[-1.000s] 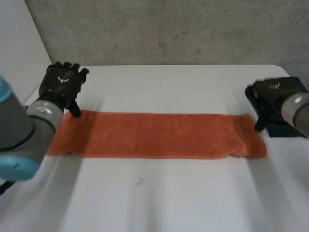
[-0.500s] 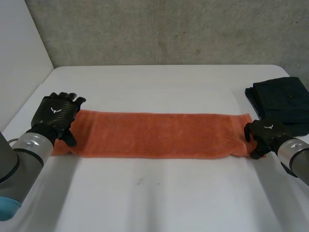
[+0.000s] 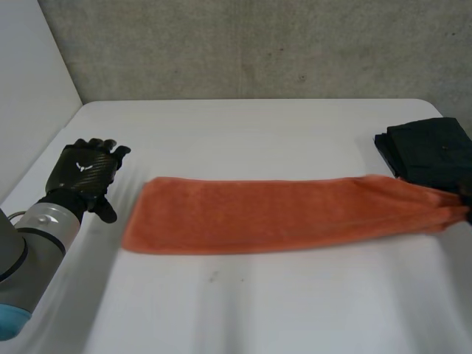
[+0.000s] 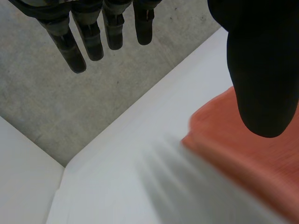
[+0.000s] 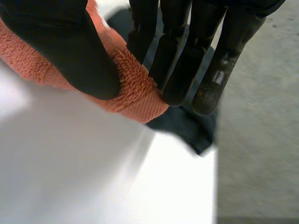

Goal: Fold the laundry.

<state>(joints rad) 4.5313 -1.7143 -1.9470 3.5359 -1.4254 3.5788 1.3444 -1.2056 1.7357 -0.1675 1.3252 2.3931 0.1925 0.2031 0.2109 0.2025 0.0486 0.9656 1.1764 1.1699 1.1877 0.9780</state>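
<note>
Right wrist view: right hand (image 5: 70, 51) pinches the orange towel (image 5: 135, 93) between thumb and fingers. The left hand (image 3: 82, 171) rests apart from it, fingers relaxed.

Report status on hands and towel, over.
Left hand open, clear of orange towel. Right hand pinching towel's end. Dark folded garment close beside that end.

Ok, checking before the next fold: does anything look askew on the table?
Yes. The orange towel is not flat: its end by the dark folded clothes is bunched, pinched in the right hand, while the left hand is open beside the other end, off it.
</note>
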